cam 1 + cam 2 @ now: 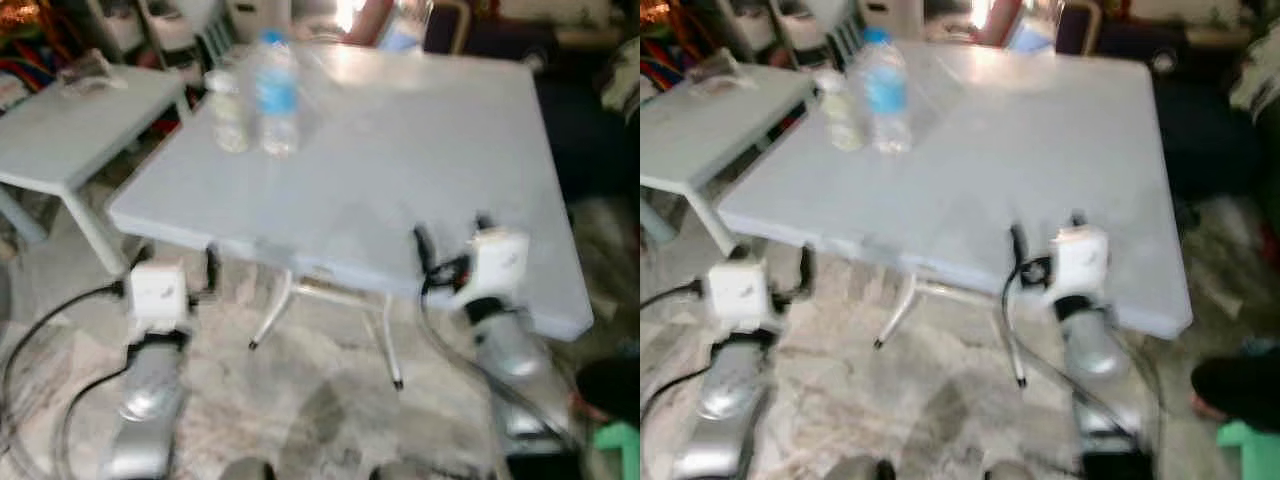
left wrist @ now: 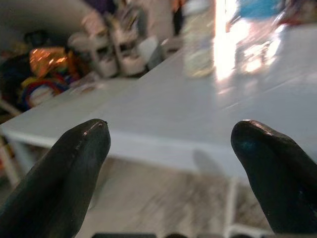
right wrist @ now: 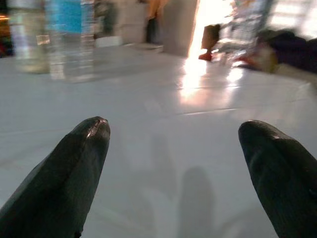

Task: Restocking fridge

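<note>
A clear water bottle with a blue label [image 1: 277,95] stands upright near the far left corner of the grey folding table [image 1: 400,180]. A smaller bottle of pale liquid [image 1: 228,112] stands close beside it on its left. My right gripper [image 1: 452,232] hovers open over the table's near right part, far from both bottles; in the right wrist view its fingers [image 3: 79,163] frame bare tabletop, with the bottles blurred ahead. My left gripper [image 2: 171,131] is open and empty, slightly above and in front of the table's near left edge. The views are blurred.
A lower grey table [image 1: 70,140] stands to the left with a narrow gap between the two. White table legs [image 1: 390,340] reach the marbled floor in front of me. Chairs and clutter line the back, dark furniture [image 1: 590,130] the right, and a green stool [image 1: 620,445] sits at lower right.
</note>
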